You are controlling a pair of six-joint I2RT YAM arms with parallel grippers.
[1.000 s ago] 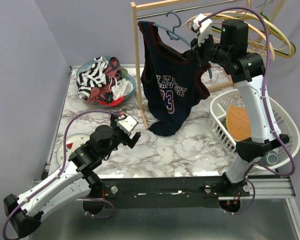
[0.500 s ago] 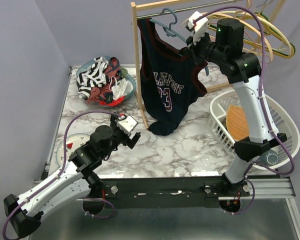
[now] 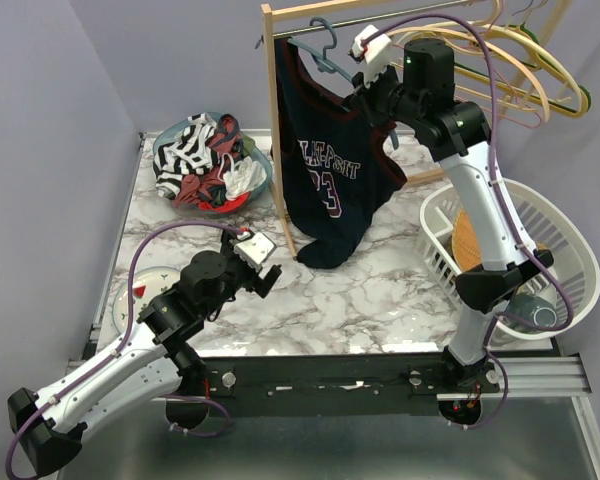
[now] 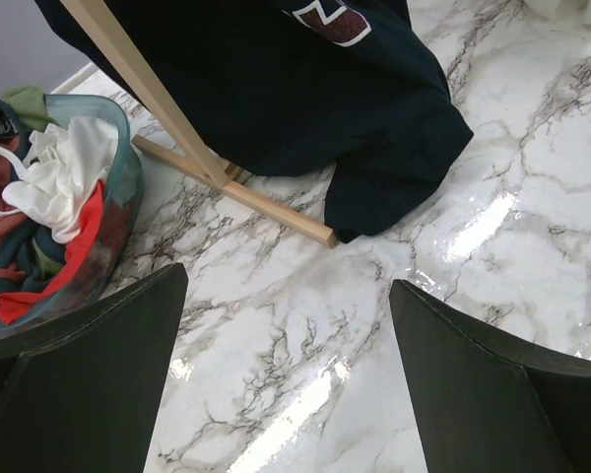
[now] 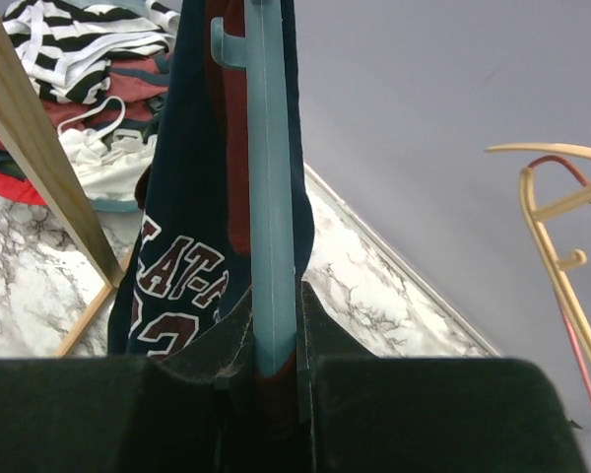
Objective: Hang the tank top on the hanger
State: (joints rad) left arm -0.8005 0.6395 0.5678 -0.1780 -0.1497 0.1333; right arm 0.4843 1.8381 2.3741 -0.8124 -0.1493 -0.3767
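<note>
Marble table (image 3: 380,290) below tank top (image 3: 325,215), number 23

The tank top (image 3: 325,170) hangs on the hanger (image 5: 273,197), right of the basket (image 4: 126,182).

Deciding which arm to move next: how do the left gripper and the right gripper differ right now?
The left gripper is open and holds nothing; the right gripper is shut on the hanger carrying the tank top. The left gripper sits low over the table; the right gripper is raised high beside the wooden rack. Both look dark and two-fingered.
</note>
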